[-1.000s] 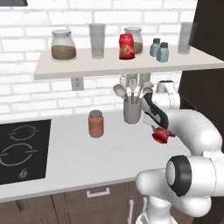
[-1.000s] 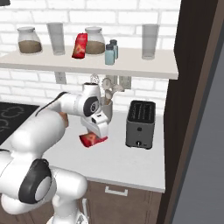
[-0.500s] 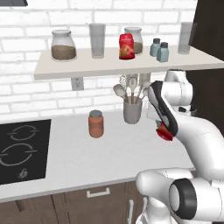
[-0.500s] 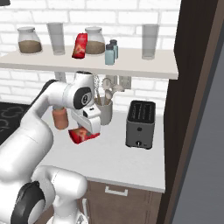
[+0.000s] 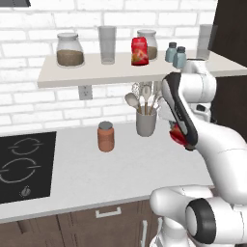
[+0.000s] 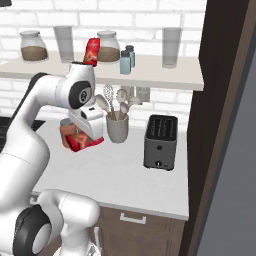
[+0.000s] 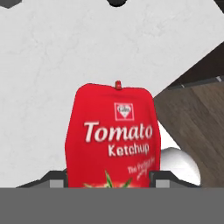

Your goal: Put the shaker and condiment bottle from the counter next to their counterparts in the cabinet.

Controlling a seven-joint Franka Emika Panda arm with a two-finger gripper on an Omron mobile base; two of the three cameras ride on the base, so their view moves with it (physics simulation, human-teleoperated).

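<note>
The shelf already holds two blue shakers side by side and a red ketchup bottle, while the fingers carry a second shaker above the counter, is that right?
Not quite: the fingers carry a red ketchup bottle, not a shaker, as the hand view shows. The shelf does hold two blue shakers and a red bottle.

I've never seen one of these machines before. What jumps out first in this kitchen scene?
The big white robot arm dominates, its end effector closed on a bright red ketchup bottle held above the pale counter. Above it, a long shelf on the white brick wall carries a matching red bottle, glass jars, tumblers and two small blue shakers. A dark toaster stands on the counter to the right.
</note>
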